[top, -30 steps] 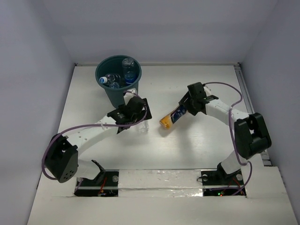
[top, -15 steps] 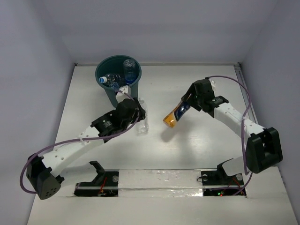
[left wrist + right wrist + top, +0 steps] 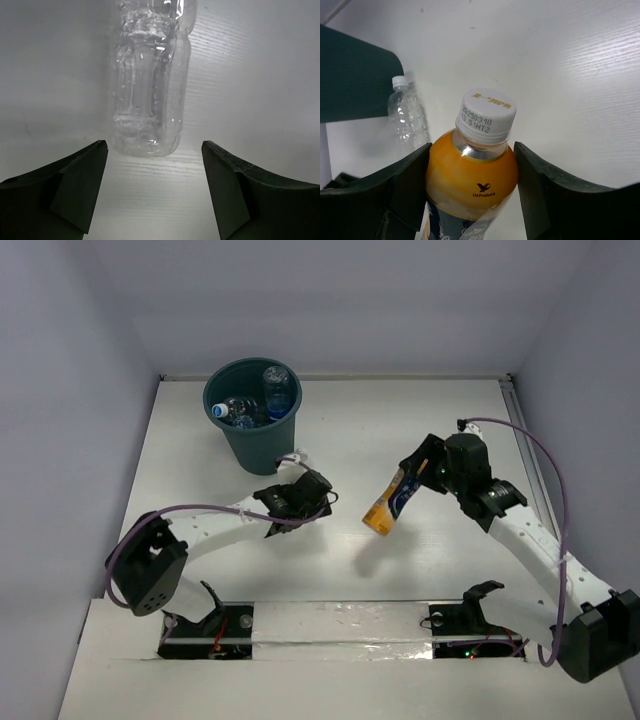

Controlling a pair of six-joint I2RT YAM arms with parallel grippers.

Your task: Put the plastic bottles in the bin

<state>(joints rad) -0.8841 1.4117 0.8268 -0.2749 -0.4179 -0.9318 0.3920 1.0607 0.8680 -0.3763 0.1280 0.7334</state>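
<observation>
left hand: left gripper (image 3: 153, 147) is spread wide with nothing between the fingers.
just changed: its jaws are narrower half a second ago and apart again now. Looks like a missed grab.
loose bottle: crinkly clear plastic bottle (image 3: 147, 100) lies flat on the white table (image 3: 450, 420). Its base is just past the fingertips and untouched. It sits near the foot of the bin, on the bin's near-right side.
right hand: right gripper (image 3: 470, 150) is clamped round the body of the orange plastic bottle with a white cap (image 3: 388, 505). The bottle is tilted, base end lowest, and held off the table over the middle.
bin: round dark teal plastic bin (image 3: 255, 452) stands upright near the far-left corner of the table. It already holds several clear bottles with blue labels (image 3: 275, 390).
meaning for task: two bottles are not yet in. The clear one needs a fresh approach, with the fingers further forward to straddle it. The orange bottle is secured, but well apart from the bin.
vs one second ago, left arm: it reaches out toward the bin, then folds back. The gripper ends a little nearer and to the right of where it starts.
vs one second ago, right arm: it stretches out. The orange bottle drifts toward the near-right rather than toward the bin, and its shadow falls further from it, so probably higher.
vs one second ago, bin contents: same.
</observation>
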